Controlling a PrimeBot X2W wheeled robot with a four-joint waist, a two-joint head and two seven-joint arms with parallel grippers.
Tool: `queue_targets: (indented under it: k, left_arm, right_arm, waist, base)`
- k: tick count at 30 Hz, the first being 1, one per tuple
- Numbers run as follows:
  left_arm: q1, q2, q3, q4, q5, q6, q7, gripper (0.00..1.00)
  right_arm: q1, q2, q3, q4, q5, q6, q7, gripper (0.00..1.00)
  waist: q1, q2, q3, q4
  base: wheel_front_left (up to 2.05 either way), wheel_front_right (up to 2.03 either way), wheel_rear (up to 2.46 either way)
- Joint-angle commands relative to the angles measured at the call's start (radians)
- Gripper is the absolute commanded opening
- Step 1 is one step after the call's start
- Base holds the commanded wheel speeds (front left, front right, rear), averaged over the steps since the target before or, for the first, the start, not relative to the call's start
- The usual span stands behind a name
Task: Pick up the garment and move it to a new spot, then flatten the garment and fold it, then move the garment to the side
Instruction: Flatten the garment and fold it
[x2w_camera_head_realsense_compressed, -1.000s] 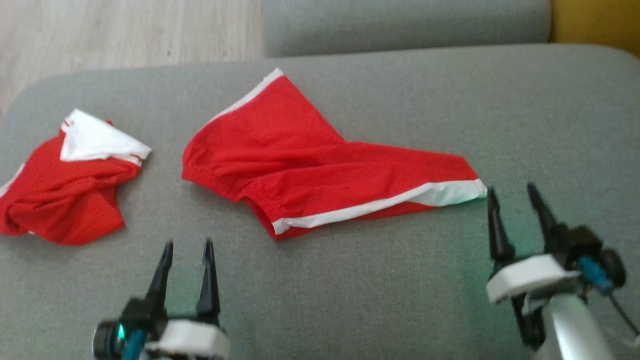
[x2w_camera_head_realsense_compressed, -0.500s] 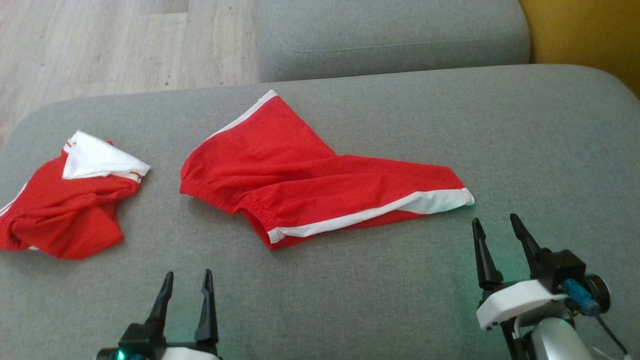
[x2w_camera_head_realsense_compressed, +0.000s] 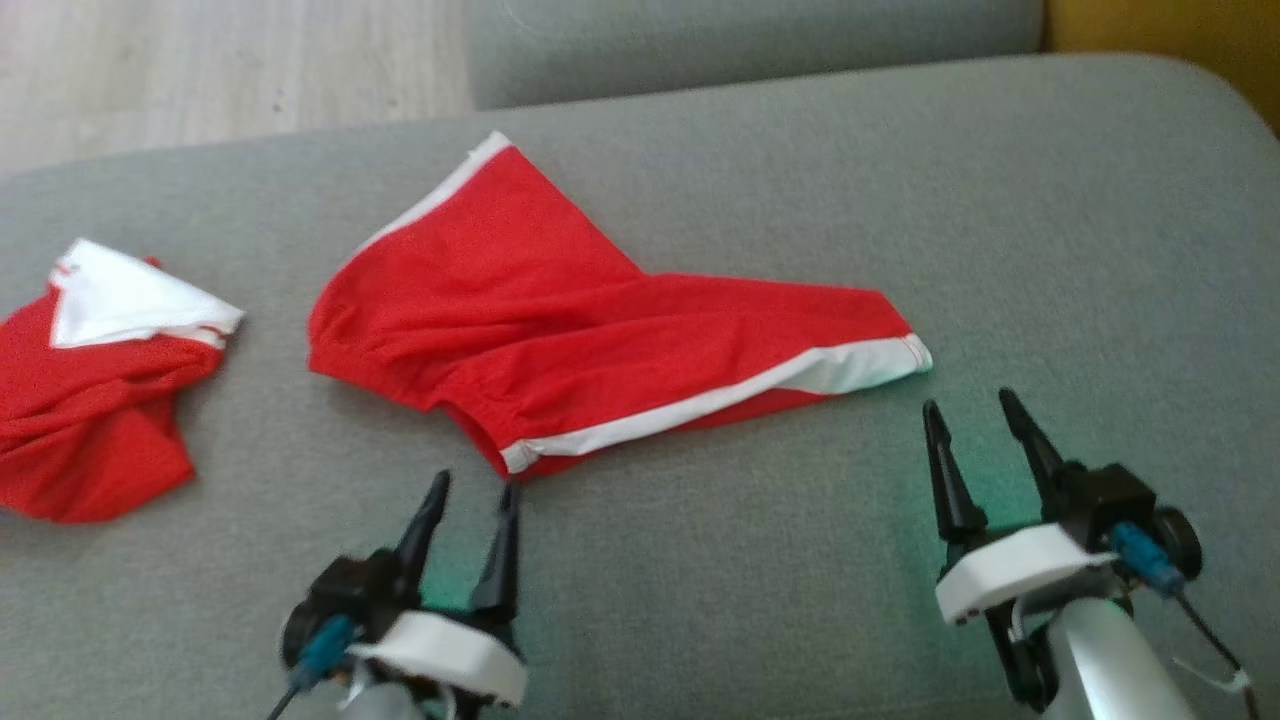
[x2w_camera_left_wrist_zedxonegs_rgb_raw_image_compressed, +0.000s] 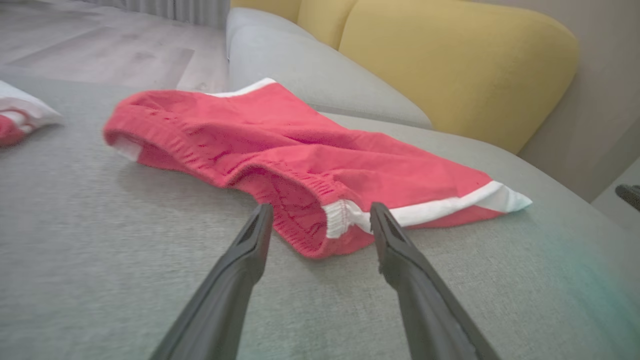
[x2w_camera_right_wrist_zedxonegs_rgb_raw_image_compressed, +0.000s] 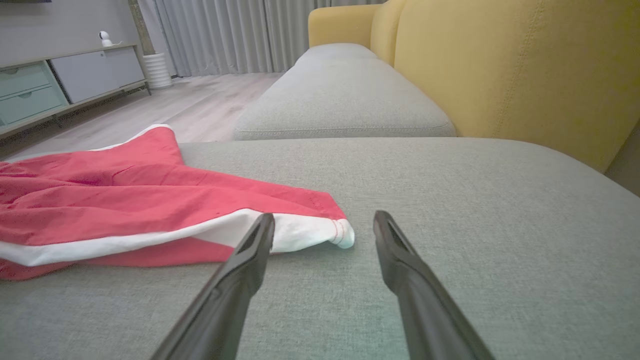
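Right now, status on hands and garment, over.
Left hand open, tips near waistband corner of red shorts. Right hand open, just short of the white hem tip. Second red garment lies apart, leftward.

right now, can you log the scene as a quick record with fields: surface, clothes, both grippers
surface: grey cushion
main garment: red shorts, white trim, lying spread but creased, mid cushion
other garment: second red garment, crumpled, at the robot's left, apart from the shorts
left gripper: jaws open, empty, aimed at the shorts' waistband corner
right gripper: jaws open, empty, just short of the white-trimmed leg end
task stage: nothing gripped yet
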Motion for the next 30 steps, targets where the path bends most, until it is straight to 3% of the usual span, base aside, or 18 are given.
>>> queue_targets:
  k: [1,9,21,30]
  left_arm:
    - [-0.040,0.002,0.012,-0.013,-0.006,-0.004,-0.005,1.00]
    - [-0.145,0.024,-0.117,0.073,-0.097,-0.005,-0.005,1.00]
    - [-0.130,0.026,-0.004,0.019,-0.065,-0.006,-0.005,1.00]
    - [-0.139,0.019,-0.024,0.040,-0.070,-0.006,-0.005,1.00]
  right_arm:
    - [-0.042,-0.003,0.024,-0.033,-0.001,0.007,-0.006,1.00]
    - [-0.072,-0.003,0.025,-0.047,-0.003,0.007,-0.006,1.00]
    - [-0.075,-0.003,0.018,-0.055,0.007,0.007,-0.006,1.00]
    - [-0.090,-0.003,0.035,-0.057,0.014,0.007,-0.006,1.00]
  waist:
    - [-0.0001,0.0000,0.023,-0.020]
    - [-0.0001,0.0000,0.083,-0.053]
    - [-0.0001,0.0000,0.099,-0.058]
    - [-0.0001,0.0000,0.111,-0.071]
  base:
    - [0.00,0.00,0.00]
    - [0.00,0.00,0.00]
    - [0.00,0.00,0.00]
    - [0.00,0.00,0.00]
